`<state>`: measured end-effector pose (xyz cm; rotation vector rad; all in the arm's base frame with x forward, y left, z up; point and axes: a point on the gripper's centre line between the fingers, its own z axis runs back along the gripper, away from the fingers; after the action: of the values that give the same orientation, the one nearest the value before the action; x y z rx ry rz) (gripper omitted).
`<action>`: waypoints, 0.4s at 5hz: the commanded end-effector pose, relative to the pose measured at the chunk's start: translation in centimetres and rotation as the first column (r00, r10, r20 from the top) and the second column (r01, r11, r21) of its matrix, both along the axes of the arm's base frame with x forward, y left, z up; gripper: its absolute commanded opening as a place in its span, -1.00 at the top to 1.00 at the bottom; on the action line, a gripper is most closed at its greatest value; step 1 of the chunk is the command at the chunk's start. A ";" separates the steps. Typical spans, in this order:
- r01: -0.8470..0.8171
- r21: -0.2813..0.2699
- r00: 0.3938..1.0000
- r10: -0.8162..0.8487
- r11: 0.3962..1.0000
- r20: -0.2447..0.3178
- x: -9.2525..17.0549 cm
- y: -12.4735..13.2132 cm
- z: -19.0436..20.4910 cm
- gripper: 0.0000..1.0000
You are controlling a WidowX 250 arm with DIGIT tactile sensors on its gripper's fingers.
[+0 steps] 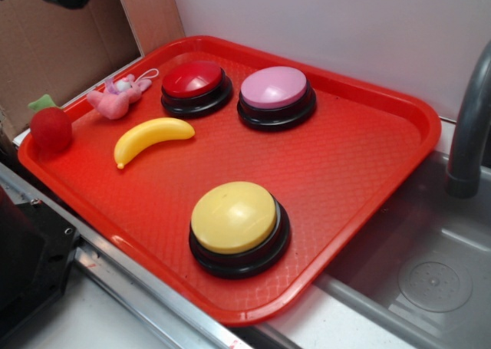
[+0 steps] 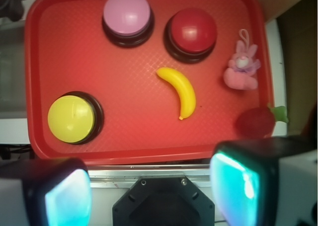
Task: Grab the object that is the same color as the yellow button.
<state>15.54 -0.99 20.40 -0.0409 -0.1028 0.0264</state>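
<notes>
A small curved yellow banana (image 1: 153, 138) (image 2: 180, 91) lies on the red tray (image 1: 345, 157) (image 2: 134, 87), between the red button and the strawberry. The yellow button (image 1: 234, 217) (image 2: 71, 118), a pale yellow dome on a black base, stands near the tray's front edge. In the wrist view my gripper (image 2: 154, 186) hangs high above the tray's near rim. It is open, its two cyan pads (image 2: 233, 184) far apart with nothing between them. It is well away from the banana.
A red button (image 1: 193, 79) (image 2: 192, 30) and a pink button (image 1: 275, 87) (image 2: 126, 13) stand at the tray's back. A pink plush bunny (image 1: 119, 96) (image 2: 241, 67) and a red strawberry (image 1: 51, 126) (image 2: 256, 122) lie by the banana. A sink (image 1: 430, 265) with a grey faucet (image 1: 468, 126) is beside the tray.
</notes>
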 end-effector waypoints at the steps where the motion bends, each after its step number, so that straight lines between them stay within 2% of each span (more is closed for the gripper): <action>1: -0.055 0.017 0.996 0.054 0.998 0.076 3.3 2.5 -3.9 -1.00; 2: -0.034 -0.004 0.997 0.034 0.999 0.076 4.6 3.8 -5.9 -1.00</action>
<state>19.65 2.57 13.64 -0.0514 -0.1359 0.0718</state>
